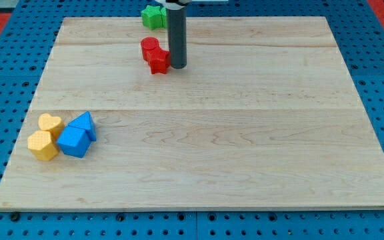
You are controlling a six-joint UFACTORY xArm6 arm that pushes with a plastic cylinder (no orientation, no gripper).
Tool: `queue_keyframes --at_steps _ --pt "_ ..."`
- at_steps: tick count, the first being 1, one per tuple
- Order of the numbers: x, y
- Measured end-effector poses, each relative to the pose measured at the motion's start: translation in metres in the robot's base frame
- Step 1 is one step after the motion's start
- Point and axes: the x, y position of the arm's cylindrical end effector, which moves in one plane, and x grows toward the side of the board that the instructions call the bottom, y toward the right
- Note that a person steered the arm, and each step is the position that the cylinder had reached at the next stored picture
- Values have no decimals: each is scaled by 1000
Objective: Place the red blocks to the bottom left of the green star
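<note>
Camera view: my tip (177, 66) stands on the wooden bench (245, 133) near the view's top, pressed against the right side of the red star (158, 61). The red star touches the red cylinder (150, 47), which sits just above and left of it. The green star (153, 16) lies at the bench's top edge, above the red pair; the rod hides whatever lies just right of it. There is no hand here, only the rod. Far off at the view's lower left, a yellow heart and a yellow hexagon touch two blue blocks (77, 136).
</note>
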Motion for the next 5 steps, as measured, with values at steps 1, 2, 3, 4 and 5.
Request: queue_keyframes --at_steps 1,2,3,4,5 --pt "0 -31" --pt "4 -35" --pt "32 -26" --pt "41 -97" --pt "48 -265"
